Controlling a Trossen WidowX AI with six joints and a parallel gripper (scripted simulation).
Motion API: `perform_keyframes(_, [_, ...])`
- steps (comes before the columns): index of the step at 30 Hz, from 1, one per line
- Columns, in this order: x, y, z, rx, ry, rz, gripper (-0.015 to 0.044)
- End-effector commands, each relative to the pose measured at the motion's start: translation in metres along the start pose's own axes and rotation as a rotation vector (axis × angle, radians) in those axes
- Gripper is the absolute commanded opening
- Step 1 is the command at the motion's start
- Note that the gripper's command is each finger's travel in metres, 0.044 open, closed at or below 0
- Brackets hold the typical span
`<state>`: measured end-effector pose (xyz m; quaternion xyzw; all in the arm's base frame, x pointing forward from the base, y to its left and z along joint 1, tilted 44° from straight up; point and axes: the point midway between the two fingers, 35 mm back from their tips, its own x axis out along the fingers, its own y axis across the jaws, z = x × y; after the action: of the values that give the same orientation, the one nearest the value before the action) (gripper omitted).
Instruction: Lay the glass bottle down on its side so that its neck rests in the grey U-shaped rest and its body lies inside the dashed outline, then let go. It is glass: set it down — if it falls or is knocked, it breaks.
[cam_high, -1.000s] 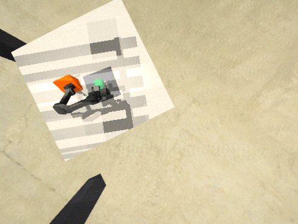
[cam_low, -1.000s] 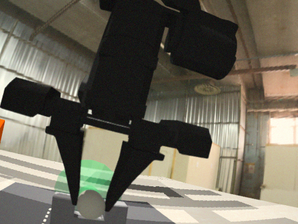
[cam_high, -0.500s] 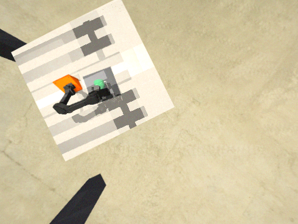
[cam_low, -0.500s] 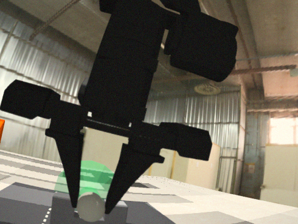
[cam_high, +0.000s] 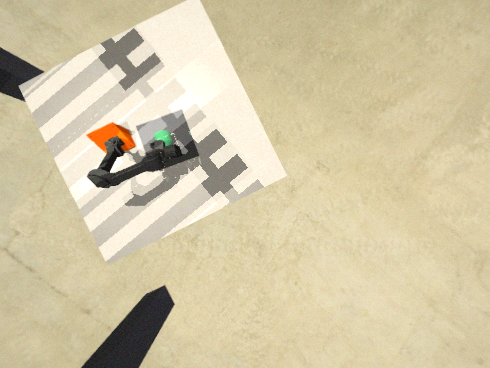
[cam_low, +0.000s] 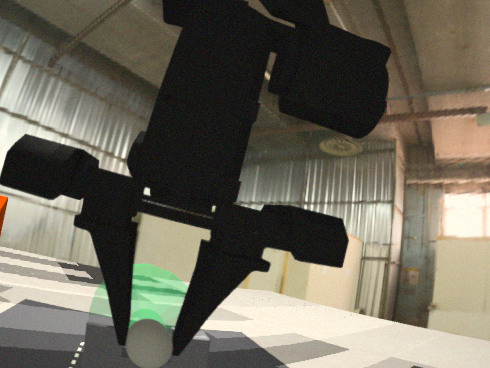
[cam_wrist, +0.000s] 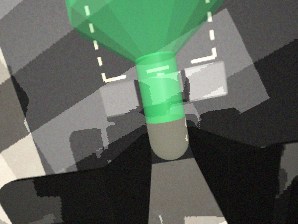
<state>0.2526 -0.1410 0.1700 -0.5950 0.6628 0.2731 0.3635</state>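
One bottle lying flat, neck between the rest's uprights, tool clamped on it

I've got the tool (cam_high: 171, 148) (cam_low: 149, 347) (cam_wrist: 168, 136) closed on the neck end of the green bottle (cam_high: 163, 137) (cam_low: 157, 282) (cam_wrist: 147, 32), near its grey tip (cam_low: 149, 345) (cam_wrist: 169, 142). Neck runs between both uprights of the rest (cam_low: 196, 345) (cam_wrist: 207, 81); can't tell if it touches the bottom. On my wrist view, the wide body shows between the long sides of the dashed outline (cam_low: 77, 353) (cam_wrist: 98, 60); far end cut off. Dark grey mat (cam_high: 188, 137) below, on the surface (cam_high: 245, 135) (cam_low: 280, 305). Orange block (cam_high: 111, 135) (cam_low: 2, 215) off to one side, apart from the bottle.
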Motion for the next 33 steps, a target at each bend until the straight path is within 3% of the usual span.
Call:
perform_keyframes(1, [0.0018, -0.0015, 0.0036, 0.000, -0.005, 0.000, 0.0111])
perform_keyframes(27, [0.0025, -0.0002, -0.0006, 0.000, 0.016, 0.001, 0.0111])
perform_keyframes(33, [0.0025, -0.0002, -0.0006, 0.000, 0.016, 0.001, 0.0268])
